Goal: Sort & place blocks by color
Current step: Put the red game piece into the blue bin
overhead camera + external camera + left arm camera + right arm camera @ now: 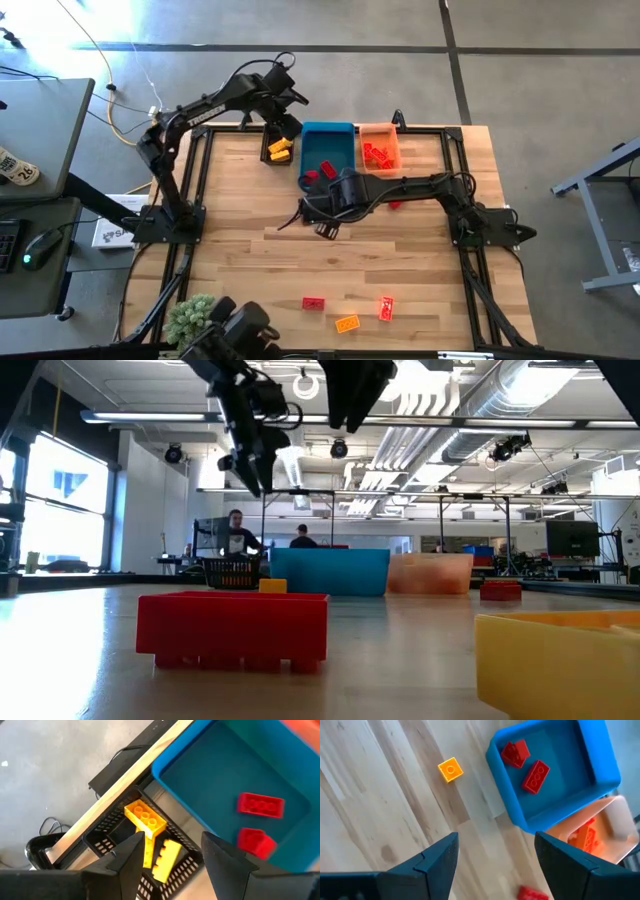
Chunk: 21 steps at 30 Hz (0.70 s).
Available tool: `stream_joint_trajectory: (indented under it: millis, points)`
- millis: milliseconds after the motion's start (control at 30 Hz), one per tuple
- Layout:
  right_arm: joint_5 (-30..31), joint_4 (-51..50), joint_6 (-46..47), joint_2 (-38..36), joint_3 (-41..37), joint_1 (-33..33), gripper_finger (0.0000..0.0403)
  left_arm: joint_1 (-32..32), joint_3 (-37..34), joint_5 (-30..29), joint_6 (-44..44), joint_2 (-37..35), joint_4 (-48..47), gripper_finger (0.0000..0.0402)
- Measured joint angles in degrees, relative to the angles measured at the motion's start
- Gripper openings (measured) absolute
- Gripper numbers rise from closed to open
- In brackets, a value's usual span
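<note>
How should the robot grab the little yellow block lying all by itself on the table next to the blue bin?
Probably straight from above. The yellow block lies flat on the table, studs down, with bare wood around it and a gap to the blue bin. The right pincer is open nearby; it could pinch two opposite flat sides, turned to match the block's slightly tilted edges.

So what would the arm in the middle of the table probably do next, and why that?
Probably the right gripper, open and empty above the table, would drop toward the small yellow block lying loose on the wood beside the blue bin. It is the nearest unsorted piece, and yellow ones sit in the black bin, under the open left gripper.
</note>
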Motion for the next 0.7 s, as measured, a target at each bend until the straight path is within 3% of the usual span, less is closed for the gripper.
stream_joint_trajectory:
  millis: [267, 700]
  points:
    - [2.6, 0.1, -6.2, -3.4, -11.0, -0.8, 0.0249, -2.9, 0.1, 0.0, -0.1, -5.0, -3.7, 0.0184]
    - [0.1, 2.0, -6.6, -20.6, -36.9, -6.2, 0.0249, -6.9, 0.1, 0.0, -0.1, -5.8, -4.8, 0.0184]
